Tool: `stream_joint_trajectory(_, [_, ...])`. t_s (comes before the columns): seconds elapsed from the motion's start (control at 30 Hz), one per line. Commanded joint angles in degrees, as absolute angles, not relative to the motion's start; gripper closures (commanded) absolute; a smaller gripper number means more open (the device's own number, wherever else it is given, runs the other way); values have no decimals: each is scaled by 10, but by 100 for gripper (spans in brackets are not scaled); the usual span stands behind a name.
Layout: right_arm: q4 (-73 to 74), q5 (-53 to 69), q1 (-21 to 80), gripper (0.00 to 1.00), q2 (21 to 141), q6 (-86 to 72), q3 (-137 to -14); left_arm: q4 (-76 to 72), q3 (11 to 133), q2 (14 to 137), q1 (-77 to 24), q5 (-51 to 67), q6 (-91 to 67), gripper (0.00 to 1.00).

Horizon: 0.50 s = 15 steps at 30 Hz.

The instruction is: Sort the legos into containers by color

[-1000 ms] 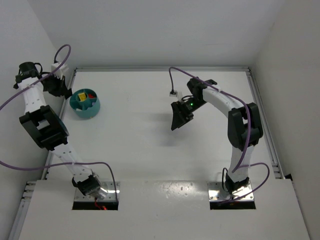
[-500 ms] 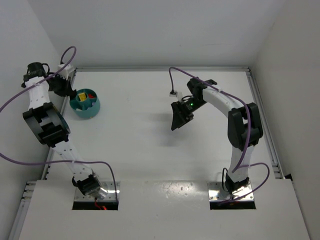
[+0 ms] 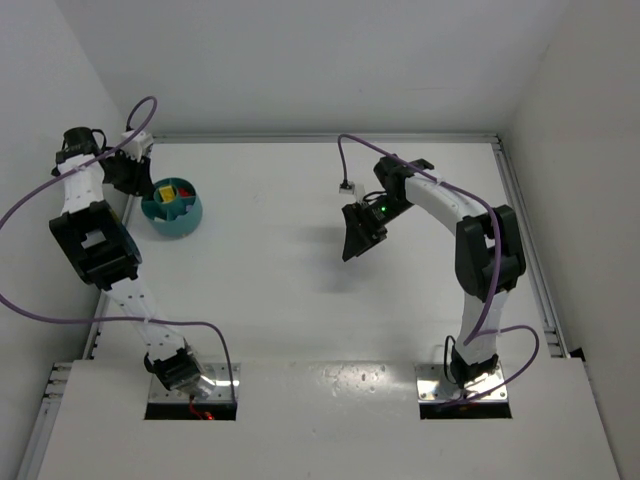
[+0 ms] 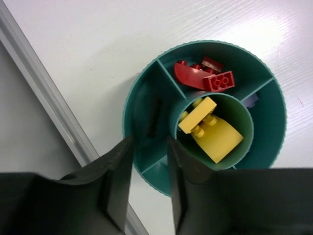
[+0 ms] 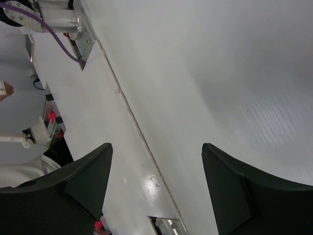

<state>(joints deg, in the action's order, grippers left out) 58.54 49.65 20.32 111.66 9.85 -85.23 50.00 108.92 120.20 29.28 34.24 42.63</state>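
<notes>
- The bowl (image 4: 134, 105) sits at the far left of the table (image 3: 280, 300), just beside the metal rail (image 4: 44, 98) along that edge.
- Inner walls split it into a round middle cup and outer pockets around it.
- The yellow bricks (image 4: 210, 129) lie in the middle cup, one leaning on the other.
- The red bricks (image 4: 203, 76) lie together in the outer pocket on the far side in the left wrist view.
- A blue brick (image 4: 251, 100) shows in the next pocket, mostly hidden by the cup's wall.
- A dark shape lies in the pocket nearest the rail — I cannot tell what it is.
- The left gripper (image 4: 149, 142) hangs over the bowl's rail-side rim; its fingers (image 4: 117, 186) stand a narrow gap apart, holding nothing.
- The right gripper (image 5: 156, 147) hangs above mid-table, well apart from the bowl — its jaws are spread wide, with only bare tabletop between them.
</notes>
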Motion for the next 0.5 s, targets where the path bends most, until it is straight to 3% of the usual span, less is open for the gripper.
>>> stream_joint_trajectory(0.0, [582,504,200,26,1121,108,-874,483,1087,1201,291,349,413,58])
stream_joint_trajectory(0.1, [576,487,200,26,1111,102,-874,476,1087,1195,291,356,408,45])
stream_joint_trajectory(0.33, [521,422,200,26,1049,69,-833,476,1094,1104,305,446,377,42])
stream_joint_trajectory(0.47, [491,372,200,26,990,48,-799,476,1069,993,287,466,347,41])
